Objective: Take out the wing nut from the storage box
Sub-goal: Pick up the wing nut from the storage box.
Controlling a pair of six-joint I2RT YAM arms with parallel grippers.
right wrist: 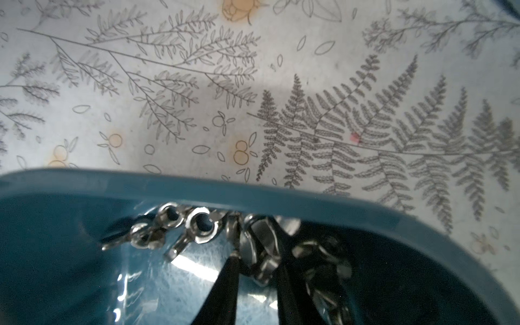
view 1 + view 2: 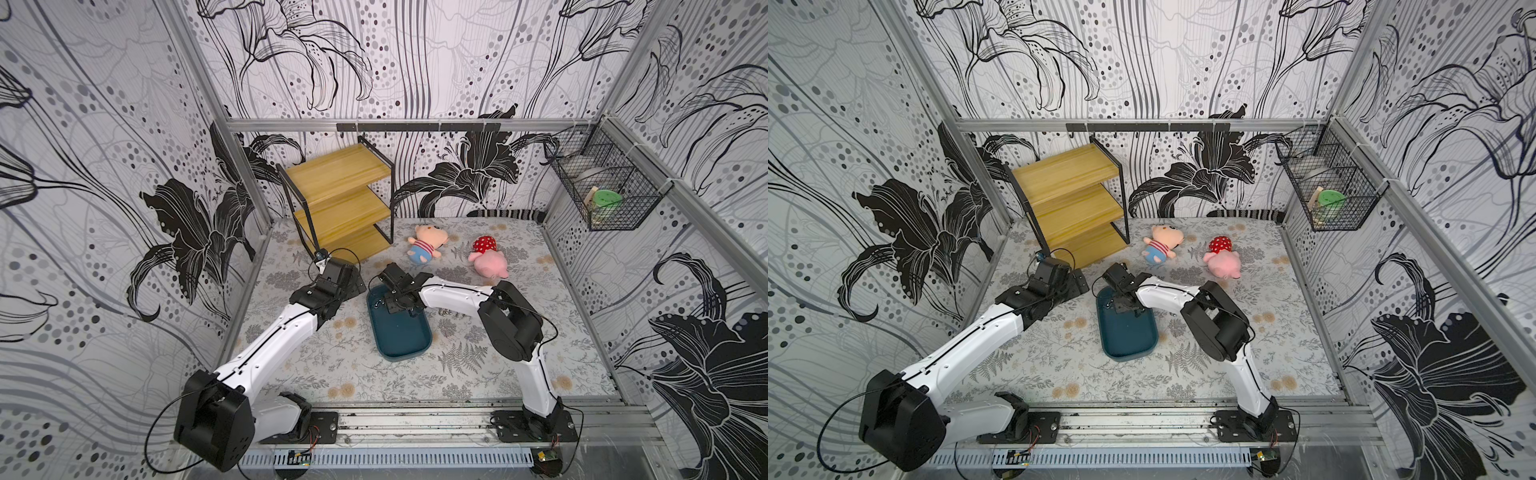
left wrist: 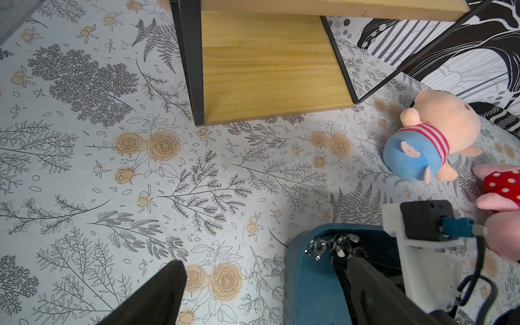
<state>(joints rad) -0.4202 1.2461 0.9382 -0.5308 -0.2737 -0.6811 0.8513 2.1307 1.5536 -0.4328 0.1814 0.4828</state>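
Note:
The storage box (image 2: 409, 338) (image 2: 1129, 338) is a shallow teal tray on the floral mat in both top views. Several shiny wing nuts (image 3: 334, 244) are heaped at its far end. My right gripper (image 1: 257, 266) reaches down into that heap, and its two black fingers are still part open. From above, the right gripper (image 2: 390, 301) sits over the box's far end. My left gripper (image 3: 261, 281) is open wide beside the box's far left corner. One of its fingers (image 3: 160, 292) is over the mat and the other over the box.
A three-tier wooden shelf (image 2: 340, 199) stands at the back left. Two plush toys (image 2: 426, 245) (image 2: 488, 257) lie behind the box. A black wire basket (image 2: 602, 187) hangs on the right wall. Small shiny pieces (image 2: 448, 311) lie on the mat under my right forearm.

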